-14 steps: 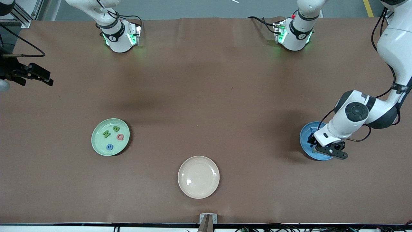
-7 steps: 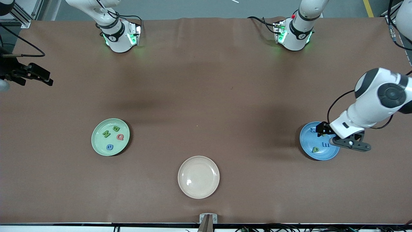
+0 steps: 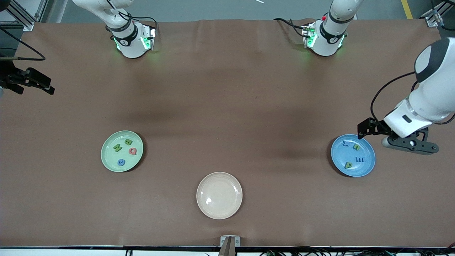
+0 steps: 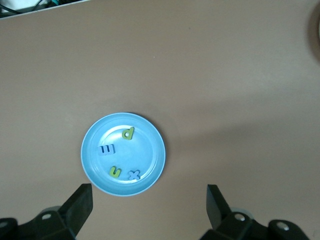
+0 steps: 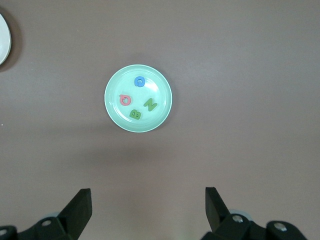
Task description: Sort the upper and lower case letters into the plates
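Letters lie sorted in the two plates, four in each. Taking the cream-beige plate [image 3: 219, 195] near the front camera's edge of the table [image 3: 227, 89] as landmark, the mint green plate [image 3: 122, 151] sits farther from the camera than it and toward the right arm's end, and the sky blue plate [image 3: 353, 155] sits farther from the camera than it and toward the left arm's end. All three plates are well apart from one another.

The mint green plate holds a green N [image 3: 117, 147], a green B [image 3: 128, 142], a pink-red Q [image 3: 133, 151] and a blue round letter [image 3: 121, 162] whose shape is too small to read. None of these four touches another. The sky blue plate holds a green p [image 3: 348, 165], a blue m [image 3: 359, 159], a green n [image 3: 356, 147] and a small blue piece [image 3: 346, 144] that looks like an x in the left wrist view. The cream-beige plate holds nothing.

The left gripper [image 3: 391, 137] hangs high in the air above the area of the sky blue plate, on the left arm's end of the table; its fingers [image 4: 80, 205] are spread wide and carry nothing. The right gripper [image 3: 26, 81] waits at the right arm's end of the table, far from the cream-beige plate, with its fingers [image 5: 80, 207] likewise spread wide and nothing between them.
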`<state>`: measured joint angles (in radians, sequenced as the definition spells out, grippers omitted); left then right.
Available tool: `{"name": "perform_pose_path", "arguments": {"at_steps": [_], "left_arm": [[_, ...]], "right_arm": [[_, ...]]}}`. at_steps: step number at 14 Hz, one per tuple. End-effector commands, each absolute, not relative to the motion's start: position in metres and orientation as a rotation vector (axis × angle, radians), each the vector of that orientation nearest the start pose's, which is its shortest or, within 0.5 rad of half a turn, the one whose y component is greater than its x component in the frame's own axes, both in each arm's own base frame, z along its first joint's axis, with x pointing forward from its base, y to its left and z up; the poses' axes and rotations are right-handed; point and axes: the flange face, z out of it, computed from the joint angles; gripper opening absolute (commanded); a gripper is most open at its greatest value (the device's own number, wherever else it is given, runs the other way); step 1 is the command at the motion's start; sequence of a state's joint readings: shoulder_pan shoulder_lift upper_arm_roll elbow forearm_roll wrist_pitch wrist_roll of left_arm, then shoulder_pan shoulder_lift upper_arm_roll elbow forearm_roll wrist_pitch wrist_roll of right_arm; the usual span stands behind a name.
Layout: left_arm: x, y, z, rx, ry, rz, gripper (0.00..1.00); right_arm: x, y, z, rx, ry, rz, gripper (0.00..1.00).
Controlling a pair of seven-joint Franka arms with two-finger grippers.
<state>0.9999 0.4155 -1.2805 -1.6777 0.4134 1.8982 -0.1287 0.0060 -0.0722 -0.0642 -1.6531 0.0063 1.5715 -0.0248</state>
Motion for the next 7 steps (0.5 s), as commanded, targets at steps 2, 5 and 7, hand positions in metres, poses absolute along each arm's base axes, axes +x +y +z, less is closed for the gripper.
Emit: {"name": "perform_pose_path", "arguments": {"at_steps": [2,5,7], "left_arm": [[0.597,-0.037,0.551,-3.076,0.365,-0.165,1.00],[0.583,-0.034,0.563,-3.118,0.313,-0.087,1.00],[0.577,-0.028,0.587,-3.154,0.267,-0.043,1.00]], "right_arm": [[0.529,-0.033,0.624,-3.127,0.060,0.042,1.00],[0.528,-0.031,0.623,-3.125,0.055,0.050,1.00],[0.528,-0.030,0.623,-3.122,0.052,0.052,1.00]]}}
